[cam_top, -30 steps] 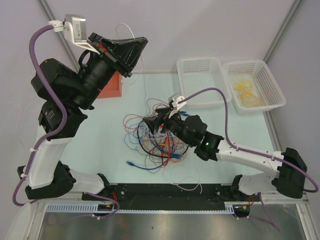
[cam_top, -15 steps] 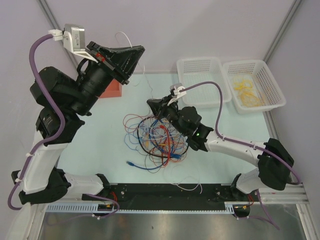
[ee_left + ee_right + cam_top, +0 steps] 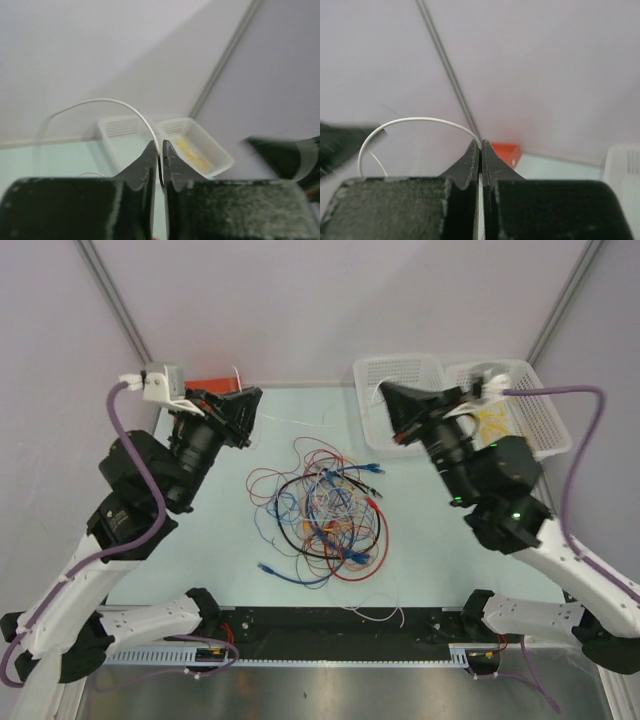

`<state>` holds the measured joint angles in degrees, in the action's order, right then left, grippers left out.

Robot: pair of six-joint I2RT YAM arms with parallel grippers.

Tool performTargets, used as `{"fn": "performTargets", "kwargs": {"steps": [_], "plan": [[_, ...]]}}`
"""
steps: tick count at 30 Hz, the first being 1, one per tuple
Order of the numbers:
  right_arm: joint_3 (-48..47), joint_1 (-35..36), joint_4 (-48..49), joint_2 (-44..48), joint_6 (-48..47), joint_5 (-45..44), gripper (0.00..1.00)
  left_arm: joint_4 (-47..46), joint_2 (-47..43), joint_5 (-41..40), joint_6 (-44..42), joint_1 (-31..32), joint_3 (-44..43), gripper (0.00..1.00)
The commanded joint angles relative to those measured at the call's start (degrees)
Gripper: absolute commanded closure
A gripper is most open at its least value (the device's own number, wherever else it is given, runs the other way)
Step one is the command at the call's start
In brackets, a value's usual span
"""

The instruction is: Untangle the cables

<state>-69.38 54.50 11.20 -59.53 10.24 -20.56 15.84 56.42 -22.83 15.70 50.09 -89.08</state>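
The cables (image 3: pixel 325 510) lie in a loose tangle of red, blue, black, orange and white wires at the table's middle. My left gripper (image 3: pixel 248 410) hangs at the back left, clear of the tangle. In the left wrist view its jaws (image 3: pixel 160 145) stand a narrow crack apart, with a white cable (image 3: pixel 100 100) running through the gap and arcing left. My right gripper (image 3: pixel 383 390) is raised at the back right, over the baskets. In the right wrist view it (image 3: pixel 480 143) is shut on a thin white cable (image 3: pixel 420 119) that curves off to the left.
Two white baskets stand at the back right: the left one (image 3: pixel 400 368), and the right one (image 3: pixel 548 410) holding yellow wires (image 3: pixel 490 425). An orange box (image 3: pixel 215 385) sits behind my left gripper. A loose blue cable (image 3: pixel 275 572) and a thin red-white one (image 3: pixel 375 612) lie near the front.
My right gripper closed above the tangle, then swung up and back to the baskets with a white cable. My left arm came down and forward, and its jaws parted slightly.
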Motion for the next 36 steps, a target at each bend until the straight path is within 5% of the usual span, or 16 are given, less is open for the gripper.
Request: {"fn": "performTargets", "kwargs": {"steps": [1, 6, 10, 16, 23, 31, 36], "plan": [[-13.47, -0.27, -14.43, 1.97, -6.37, -6.94, 1.00, -0.11, -3.50, -8.81, 6.43, -3.05, 11.01, 0.73], [-28.40, -0.18, -23.57, -1.46, -9.70, -8.89, 1.00, 0.34, -6.41, -5.83, 13.65, -7.19, 23.85, 0.44], [-34.32, -0.18, -28.86, -5.16, -10.15, -8.80, 1.00, 0.07, -7.73, -8.62, 14.35, -7.46, 27.29, 0.01], [-31.61, -0.18, -29.22, -4.72, -8.66, -8.45, 1.00, -3.78, -11.24, -11.01, 11.81, -7.46, 30.01, 0.01], [-31.34, -0.27, -31.76, -5.69, -6.46, -8.01, 1.00, -28.98, -17.22, 6.28, 7.94, -7.46, 38.71, 0.01], [-30.72, -0.18, -34.58, -5.78, -3.48, -7.31, 1.00, -41.14, -12.75, 26.39, 10.05, -7.37, 38.54, 0.01], [-31.42, 0.08, -36.33, -6.04, -1.45, -5.55, 1.00, -47.82, -9.84, 30.82, 10.31, -6.58, 40.12, 0.01]]}}
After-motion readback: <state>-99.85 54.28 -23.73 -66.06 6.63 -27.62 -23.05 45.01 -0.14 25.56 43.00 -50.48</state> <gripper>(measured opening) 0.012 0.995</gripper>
